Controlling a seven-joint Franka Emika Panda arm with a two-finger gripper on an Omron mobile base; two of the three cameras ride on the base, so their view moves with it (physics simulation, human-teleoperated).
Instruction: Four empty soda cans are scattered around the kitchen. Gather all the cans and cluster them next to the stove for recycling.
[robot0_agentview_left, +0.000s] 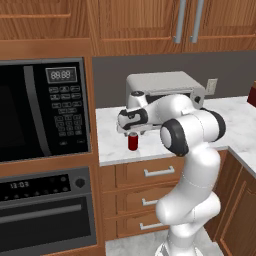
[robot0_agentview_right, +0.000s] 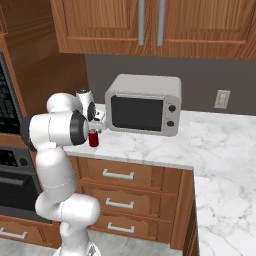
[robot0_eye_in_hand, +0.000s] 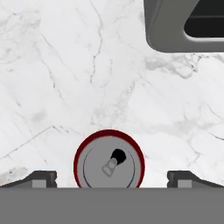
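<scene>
Red soda can (robot0_eye_in_hand: 109, 159) stands upright on the marble counter (robot0_eye_in_hand: 52, 78) near the toaster oven (robot0_agentview_right: 144, 105), directly below the gripper (robot0_eye_in_hand: 109, 178), centred between its wide-spread, empty fingers, long axis along the approach.

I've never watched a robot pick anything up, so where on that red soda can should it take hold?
Probably around the round side wall, coming straight down from above. The red soda can stands upright on the marble counter, top with its tab facing the hand. The open gripper already has a finger either side, apart from the can.
</scene>
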